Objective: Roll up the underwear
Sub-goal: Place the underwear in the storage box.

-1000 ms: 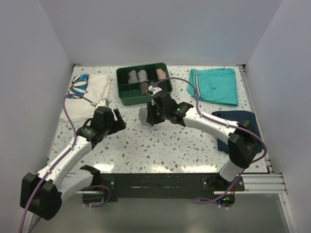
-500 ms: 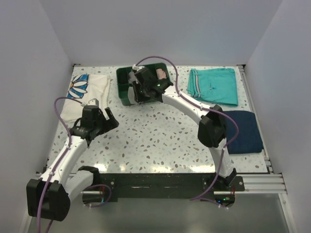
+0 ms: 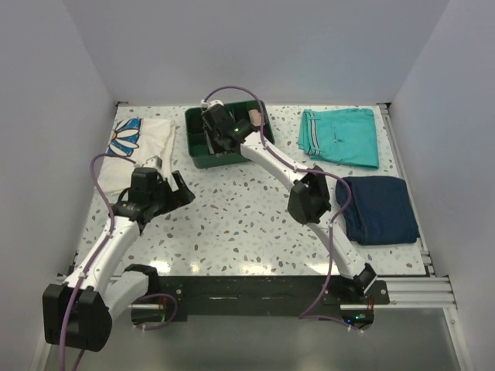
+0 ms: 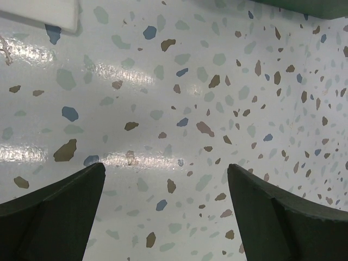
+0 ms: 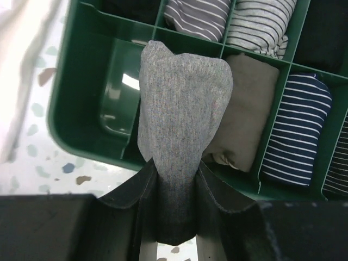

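Observation:
The underwear (image 5: 182,103) is a grey roll of cloth pinched between the fingers of my right gripper (image 5: 176,166). It hangs over the near left part of the green divided tray (image 5: 76,136), above an empty compartment beside a tan roll (image 5: 244,109). In the top view my right gripper (image 3: 217,128) is stretched out over the tray (image 3: 191,158), and the underwear is hidden beneath it. My left gripper (image 3: 182,190) is open and empty over bare table, left of the middle; its wrist view (image 4: 166,168) shows only speckled tabletop between the fingers.
The tray holds several rolled garments, among them striped grey ones (image 5: 196,16) and a navy striped one (image 5: 296,125). A white flower-print garment (image 3: 139,143) lies at the back left, teal shorts (image 3: 340,135) at the back right, and a navy folded garment (image 3: 379,207) on the right.
My right arm has swung from the table's middle back to the green tray, carrying the underwear. My left gripper has barely moved and stays open.

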Controlling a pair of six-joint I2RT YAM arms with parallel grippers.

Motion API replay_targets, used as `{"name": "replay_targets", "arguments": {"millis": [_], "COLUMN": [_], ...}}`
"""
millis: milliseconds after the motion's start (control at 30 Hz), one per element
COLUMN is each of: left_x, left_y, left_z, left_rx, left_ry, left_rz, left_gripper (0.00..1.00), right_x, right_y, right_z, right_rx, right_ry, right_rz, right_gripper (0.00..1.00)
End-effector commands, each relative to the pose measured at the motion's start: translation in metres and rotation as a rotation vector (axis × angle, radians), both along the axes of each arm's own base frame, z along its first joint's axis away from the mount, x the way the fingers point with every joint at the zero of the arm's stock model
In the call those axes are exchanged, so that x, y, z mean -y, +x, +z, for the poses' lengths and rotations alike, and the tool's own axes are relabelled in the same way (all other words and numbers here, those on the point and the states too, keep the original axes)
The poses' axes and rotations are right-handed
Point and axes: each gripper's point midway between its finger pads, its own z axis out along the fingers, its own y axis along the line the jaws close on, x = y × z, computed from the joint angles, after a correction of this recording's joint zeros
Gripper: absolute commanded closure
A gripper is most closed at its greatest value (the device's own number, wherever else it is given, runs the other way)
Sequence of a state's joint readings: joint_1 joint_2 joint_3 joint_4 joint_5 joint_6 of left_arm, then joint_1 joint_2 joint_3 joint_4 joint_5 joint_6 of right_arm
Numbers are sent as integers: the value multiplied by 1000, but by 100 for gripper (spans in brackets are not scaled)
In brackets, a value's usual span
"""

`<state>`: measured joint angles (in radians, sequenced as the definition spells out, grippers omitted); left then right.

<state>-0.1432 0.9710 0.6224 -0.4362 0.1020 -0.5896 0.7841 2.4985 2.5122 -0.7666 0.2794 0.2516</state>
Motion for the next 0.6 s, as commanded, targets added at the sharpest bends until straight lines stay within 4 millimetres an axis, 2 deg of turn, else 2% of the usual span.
{"name": "replay_targets", "arguments": {"millis": [0, 367, 567], "left_x": [2, 4, 4], "left_y": [4, 3, 3], "left_z": [-1, -5, -6], "left_rx": [18, 3, -2], "left_ry": [-6, -13, -11], "left_rz": [-25, -40, -41], "left_gripper": [0, 0, 0], "right_x": [8, -7, -9], "right_y": [24, 45, 52], "right_z": [30, 24, 7], "right_rx": [131, 196, 199], "right_ry": [-29, 8, -11], "right_rz": [-31, -18, -16], "right_gripper": [100, 97, 96]}}
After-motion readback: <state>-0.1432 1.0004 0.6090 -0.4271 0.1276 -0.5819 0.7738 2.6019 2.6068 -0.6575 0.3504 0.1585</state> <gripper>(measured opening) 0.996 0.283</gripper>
